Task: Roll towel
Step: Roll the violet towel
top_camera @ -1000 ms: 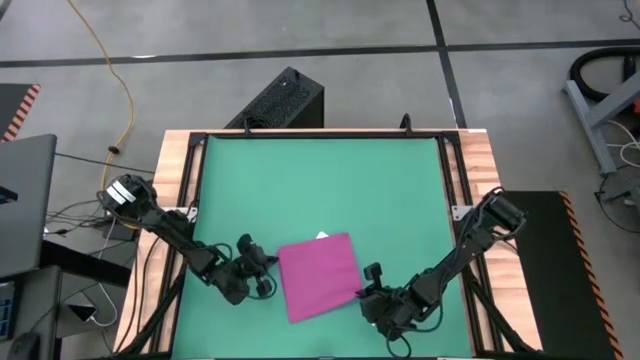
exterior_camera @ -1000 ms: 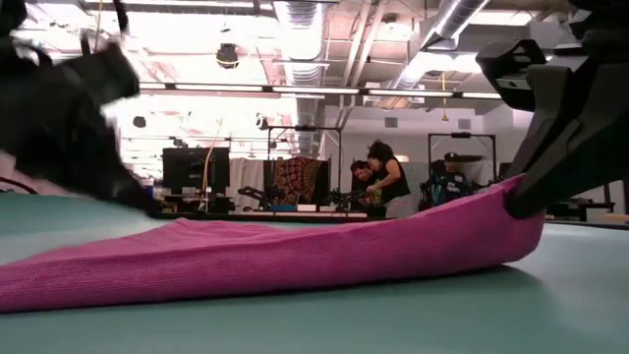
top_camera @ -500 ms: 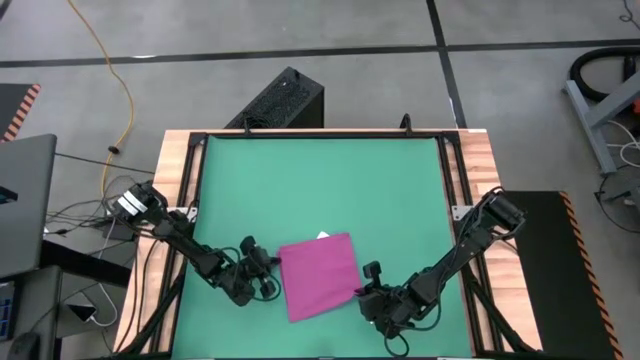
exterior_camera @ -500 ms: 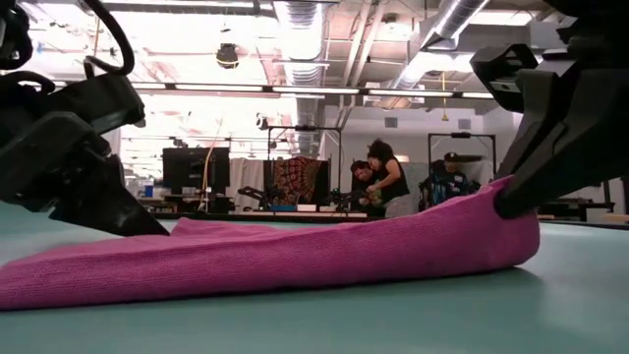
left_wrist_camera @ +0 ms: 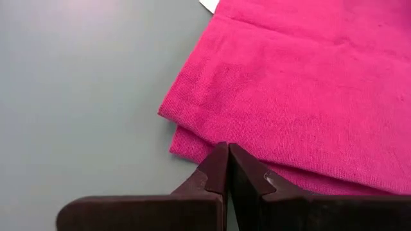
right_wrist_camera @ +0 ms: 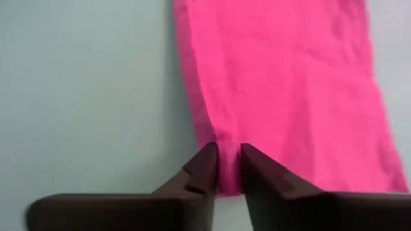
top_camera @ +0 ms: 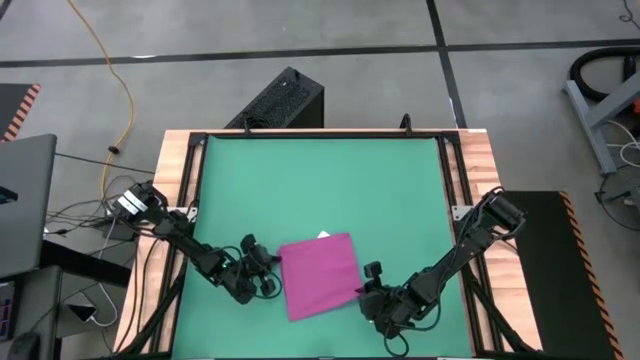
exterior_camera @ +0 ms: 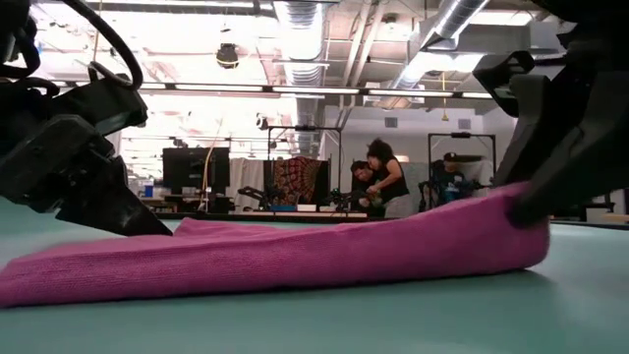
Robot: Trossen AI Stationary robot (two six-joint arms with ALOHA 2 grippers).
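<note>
The magenta towel (top_camera: 320, 276) lies on the green mat (top_camera: 320, 180) near the table's near edge, its white tag (top_camera: 321, 236) at the far edge. Along its left edge two layers show (left_wrist_camera: 192, 138). My left gripper (top_camera: 270, 282) is shut, with its tips (left_wrist_camera: 228, 151) down at the towel's left edge. My right gripper (top_camera: 364, 291) is opening at the towel's near right corner, which stands raised off the mat (exterior_camera: 516, 221). My left gripper's shut fingertips (left_wrist_camera: 221, 160) stand low on the mat, against the towel's left edge (left_wrist_camera: 192, 144) near its far left corner. I cannot tell whether they press the cloth. My right gripper is opening with the towel's near right corner (right_wrist_camera: 230, 151) still between its two fingers, coming low from the table's right. That corner is lifted and curls over (exterior_camera: 526, 246); the rest of the towel lies on the mat.
A black frame (top_camera: 180, 200) runs round the mat. A black box (top_camera: 285, 98) stands past the far edge. A laptop (top_camera: 25, 200) and cables lie off the table's left. People (exterior_camera: 385, 177) are in the room behind. Open mat lies far of the towel.
My left gripper has gone down a little, and its shut tips are at the towel's left edge. My right gripper has begun to open at the raised corner. The towel has stayed in place.
</note>
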